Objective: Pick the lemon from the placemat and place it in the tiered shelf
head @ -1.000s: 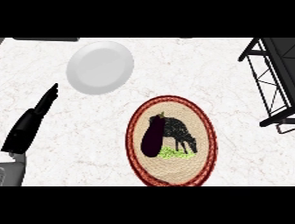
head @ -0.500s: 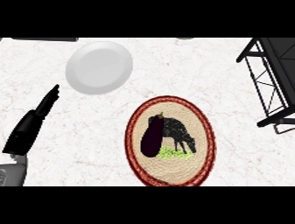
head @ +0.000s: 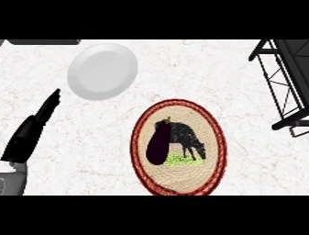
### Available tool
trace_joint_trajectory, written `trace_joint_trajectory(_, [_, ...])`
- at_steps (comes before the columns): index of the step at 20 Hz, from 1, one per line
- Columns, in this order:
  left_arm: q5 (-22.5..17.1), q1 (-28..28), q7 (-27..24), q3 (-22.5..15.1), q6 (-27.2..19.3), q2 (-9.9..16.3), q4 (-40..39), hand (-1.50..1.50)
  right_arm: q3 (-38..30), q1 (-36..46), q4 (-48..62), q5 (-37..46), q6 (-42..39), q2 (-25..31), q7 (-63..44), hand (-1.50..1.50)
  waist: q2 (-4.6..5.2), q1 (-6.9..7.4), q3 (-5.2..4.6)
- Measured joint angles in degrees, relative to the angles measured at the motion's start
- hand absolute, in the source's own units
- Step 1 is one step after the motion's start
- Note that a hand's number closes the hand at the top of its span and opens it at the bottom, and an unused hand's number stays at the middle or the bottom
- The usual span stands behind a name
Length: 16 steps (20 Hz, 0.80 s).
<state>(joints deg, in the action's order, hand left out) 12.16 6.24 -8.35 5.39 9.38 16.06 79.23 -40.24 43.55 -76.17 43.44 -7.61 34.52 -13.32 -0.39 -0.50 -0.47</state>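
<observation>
An oval woven placemat [head: 201, 167] with a red rim and a dark animal print lies at the lower middle of the counter. On its left half lies a dark purple eggplant [head: 159, 142], lengthwise; no lemon shows. The black tiered shelf [head: 297, 78] stands at the right edge. My left hand [head: 33, 126] rests at the lower left with straight fingers pointing up, well left of the placemat and holding nothing. My right hand does not show.
A white plate [head: 102, 71] lies at the upper left, just beyond my left hand's fingertips. A dark object [head: 43, 41] sits along the counter's far edge at the top left. The counter is white marble.
</observation>
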Motion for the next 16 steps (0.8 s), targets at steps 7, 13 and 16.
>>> trace_joint_trajectory(7, [0.6, -0.3, -0.3, 0.2, -0.4, -0.2, -0.6, 0.0, -12.9, -5.0, 0.4, -9.1, -8.7, 8.7, -5.2, -1.5, -0.02, -0.96, 0.38])
trace_joint_trajectory(13, [0.5, -0.9, 0.9, 0.4, -0.5, -0.3, 1.4, 0.0, -25.2, -14.0, 3.0, -19.0, -20.6, 16.2, -2.8, -1.5, -0.04, -1.08, 0.48])
trace_joint_trajectory(16, [0.5, -1.0, 0.0, 0.2, 0.0, -0.4, 1.0, 0.0, -30.0, -18.3, 5.4, -22.8, -24.2, 18.8, -0.5, -1.5, 0.08, -0.78, 0.48])
